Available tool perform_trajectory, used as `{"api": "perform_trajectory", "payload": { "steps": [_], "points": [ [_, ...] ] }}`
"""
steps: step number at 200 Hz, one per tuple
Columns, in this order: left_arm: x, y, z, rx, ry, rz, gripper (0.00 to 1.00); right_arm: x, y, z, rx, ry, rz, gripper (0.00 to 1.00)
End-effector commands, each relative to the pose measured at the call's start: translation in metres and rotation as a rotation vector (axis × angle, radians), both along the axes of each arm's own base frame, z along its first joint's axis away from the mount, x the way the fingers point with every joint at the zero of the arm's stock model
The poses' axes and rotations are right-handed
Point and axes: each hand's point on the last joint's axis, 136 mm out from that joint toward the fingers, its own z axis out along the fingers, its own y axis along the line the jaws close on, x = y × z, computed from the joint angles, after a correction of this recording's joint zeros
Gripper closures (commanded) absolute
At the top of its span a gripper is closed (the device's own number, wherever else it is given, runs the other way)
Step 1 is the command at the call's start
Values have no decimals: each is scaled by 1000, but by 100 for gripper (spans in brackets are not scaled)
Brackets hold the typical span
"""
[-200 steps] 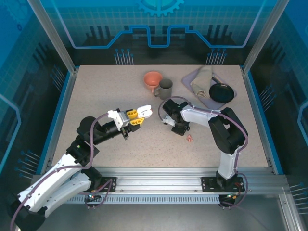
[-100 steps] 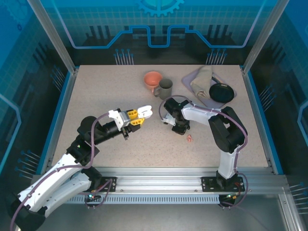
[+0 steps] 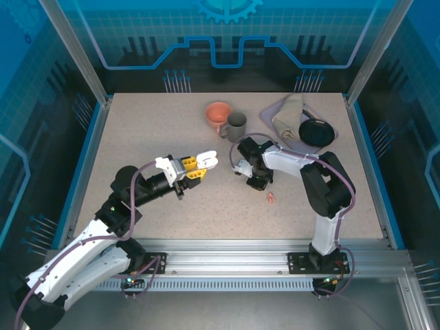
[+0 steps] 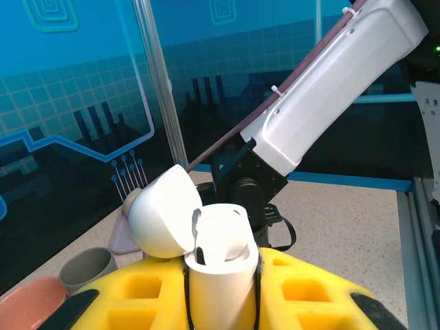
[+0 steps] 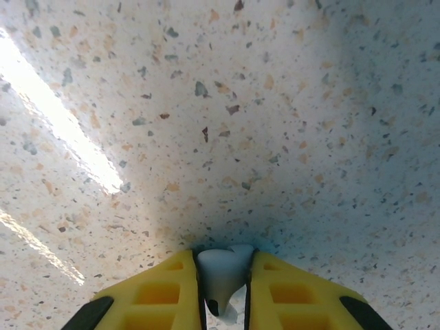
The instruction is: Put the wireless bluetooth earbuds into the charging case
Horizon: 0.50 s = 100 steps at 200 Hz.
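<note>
**Figure. Carrying a bud to the case, read from the near edge of the table outward.**

Nearest, right of centre, a small salmon-pink object lies loose on the speckled table point(image 3: 137, 130).

Just beyond them the right gripper point(image 3: 256, 181) points down at the surface. Its yellow fingers point(image 5: 161, 297) are pinched on a white earbud point(image 5: 221, 269) (part of the bud pokes out below the pads, close over the tabletop).

To the left and slightly farther off, the left gripper point(image 3: 197, 167) is raised above the table. It is clamped on the white charging case point(image 4: 220, 251), whose body stands upright between the fingers. The lid point(image 4: 163, 221) is hinged back off the mouth. One dark socket shows beside the hinge; whether the other is filled cannot be told.

Along the far side stand an orange cup point(image 3: 218, 112), a grey mug point(image 3: 236, 124) and a tray point(image 3: 268, 115). The tray bears a folded cloth point(image 3: 289, 113) and a black dish point(image 3: 317, 132). All are well apart from the work.

**Technique (judged, not observed).**
- Lift the bud clear of the table and bring it over the open mouth from the side away from the lid.
- Turn the wrist slowly, since so small a pinch may slip.
- Line the stem up with the dark socket while the case is held steady.
- Lower the bud straight in, and part the fingers only once it sits flush.
</note>
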Motion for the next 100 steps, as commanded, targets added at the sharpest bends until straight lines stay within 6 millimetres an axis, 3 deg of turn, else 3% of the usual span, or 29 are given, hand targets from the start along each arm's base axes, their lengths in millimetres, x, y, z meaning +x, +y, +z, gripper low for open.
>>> {"api": "perform_trajectory", "payload": {
  "steps": [1,100],
  "points": [
    [-3,0,17,-20,-36,-5,100,5,0,3,45,-12,-21,85],
    [-4,-1,15,-21,-31,-8,100,8,2,22,188,-41,-100,87]
  ]
}}
